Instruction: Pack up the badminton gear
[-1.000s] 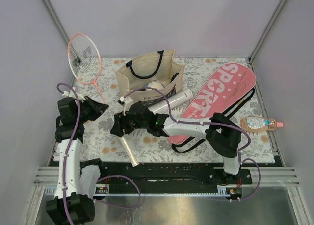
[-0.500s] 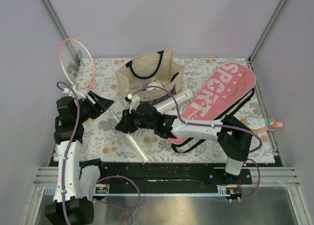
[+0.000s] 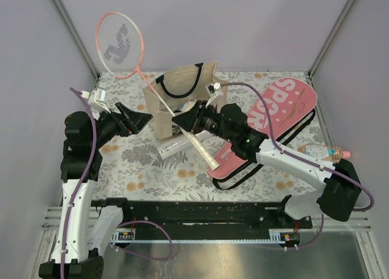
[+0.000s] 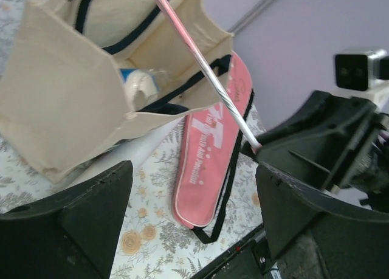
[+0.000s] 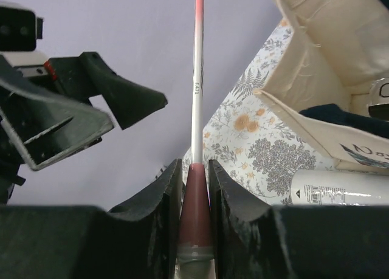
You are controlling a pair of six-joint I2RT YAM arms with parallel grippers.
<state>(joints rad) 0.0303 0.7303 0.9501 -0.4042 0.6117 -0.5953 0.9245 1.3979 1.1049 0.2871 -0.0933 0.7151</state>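
While gripped near its handle, racket [image 3: 120,45]: slanted in the air, head up by the back wall, handle end low, near the tube [image 3: 176,146] and the bag [image 3: 164,118].
Right tool [image 5: 196,169]: clamped on the cone where shaft met handle.
Left tool [image 3: 141,118]: fingers spread, holding nothing, near the shaft, not touching it.
Cover [image 3: 273,118]: flat on the surface [image 3: 140,163], right of the bag.
Handling: probably light, long, springy shaft, so the head would swing. Strings looked fragile; best held at the handle.

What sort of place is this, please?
Probably a robot test cell: lilac walls on aluminium posts box in a cloth-covered table, left arm and right arm bolted to a black rail at its near edge.
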